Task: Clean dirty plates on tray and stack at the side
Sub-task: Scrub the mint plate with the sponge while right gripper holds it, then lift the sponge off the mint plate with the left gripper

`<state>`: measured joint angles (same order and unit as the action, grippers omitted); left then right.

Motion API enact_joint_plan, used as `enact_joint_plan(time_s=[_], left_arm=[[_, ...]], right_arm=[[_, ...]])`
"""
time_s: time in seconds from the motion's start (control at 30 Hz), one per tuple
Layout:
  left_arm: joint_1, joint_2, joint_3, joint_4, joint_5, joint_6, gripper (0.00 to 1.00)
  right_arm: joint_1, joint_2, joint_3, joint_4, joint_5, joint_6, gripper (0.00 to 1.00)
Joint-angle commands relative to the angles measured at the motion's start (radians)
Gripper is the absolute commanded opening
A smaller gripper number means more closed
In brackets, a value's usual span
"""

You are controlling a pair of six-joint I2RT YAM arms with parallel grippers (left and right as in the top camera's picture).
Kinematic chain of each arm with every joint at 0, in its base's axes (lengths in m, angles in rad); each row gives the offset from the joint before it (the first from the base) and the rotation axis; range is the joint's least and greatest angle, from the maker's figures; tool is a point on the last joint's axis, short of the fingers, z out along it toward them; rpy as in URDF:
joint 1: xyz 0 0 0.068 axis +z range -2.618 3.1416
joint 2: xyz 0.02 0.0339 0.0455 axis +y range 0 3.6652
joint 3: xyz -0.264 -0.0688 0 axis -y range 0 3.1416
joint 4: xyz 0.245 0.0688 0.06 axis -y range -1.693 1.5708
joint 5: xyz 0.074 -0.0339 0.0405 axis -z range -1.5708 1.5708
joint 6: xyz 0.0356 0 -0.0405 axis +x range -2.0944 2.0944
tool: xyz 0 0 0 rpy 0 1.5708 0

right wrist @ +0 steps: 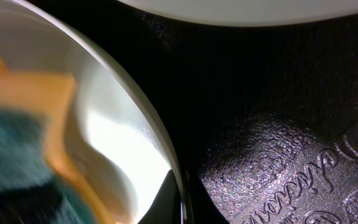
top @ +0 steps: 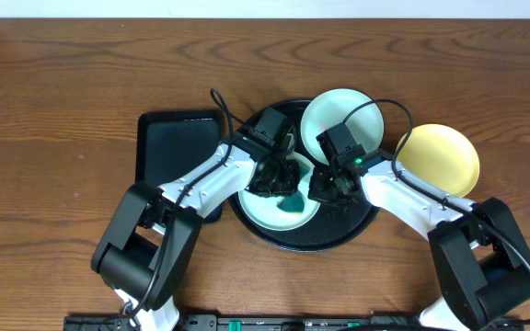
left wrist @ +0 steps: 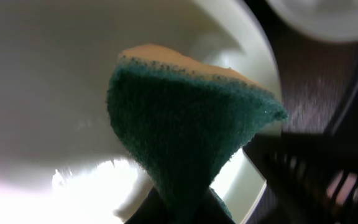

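A mint-white plate [top: 261,208] lies on the left part of the round black tray [top: 343,234]. My left gripper [top: 272,180] is shut on a green sponge with a yellow back [top: 293,199] and presses it into this plate. In the left wrist view the sponge [left wrist: 185,124] fills the middle over the plate [left wrist: 42,74], with the gripper [left wrist: 185,208] beneath it. My right gripper [top: 325,188] is shut on the plate's right rim. In the right wrist view its fingers [right wrist: 180,199] pinch the rim of the plate [right wrist: 123,137]. A second mint-white plate [top: 339,121] sits at the tray's far edge. The yellow plate [top: 438,158] lies on the table to the right.
A smaller rectangular black tray [top: 178,147] lies left of the round tray, partly under my left arm. The embossed tray floor [right wrist: 278,124] and the second plate's edge [right wrist: 247,7] show in the right wrist view. The table is dark wood [top: 63,83].
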<state>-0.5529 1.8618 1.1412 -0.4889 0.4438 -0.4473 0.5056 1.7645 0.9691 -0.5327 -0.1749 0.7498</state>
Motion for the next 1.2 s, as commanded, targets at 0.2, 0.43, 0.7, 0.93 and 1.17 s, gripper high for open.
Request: enact_joint_plan(time_s=[0.2, 0.43, 0.7, 0.93, 1.17], left_arm=[[-0.002, 0.014, 0.002, -0.072, -0.451, 0.012, 0.07], [-0.002, 0.014, 0.082, -0.208, -0.456, 0.012, 0.07], [0.019, 0.014, 0.278, -0.414, -0.456, 0.014, 0.07], [0.097, 0.014, 0.456, -0.575, -0.452, 0.06, 0.08], [0.174, 0.014, 0.476, -0.595, -0.452, 0.074, 0.07]], right_arm=[[-0.007, 0.021, 0.002, -0.009, 0.035, -0.014, 0.01], [-0.007, 0.021, 0.002, -0.009, 0.035, -0.014, 0.01], [-0.006, 0.021, 0.002, -0.009, 0.035, -0.014, 0.01], [-0.006, 0.021, 0.002, -0.01, 0.035, -0.014, 0.01], [-0.007, 0.021, 0.003, -0.005, -0.011, -0.055, 0.01]])
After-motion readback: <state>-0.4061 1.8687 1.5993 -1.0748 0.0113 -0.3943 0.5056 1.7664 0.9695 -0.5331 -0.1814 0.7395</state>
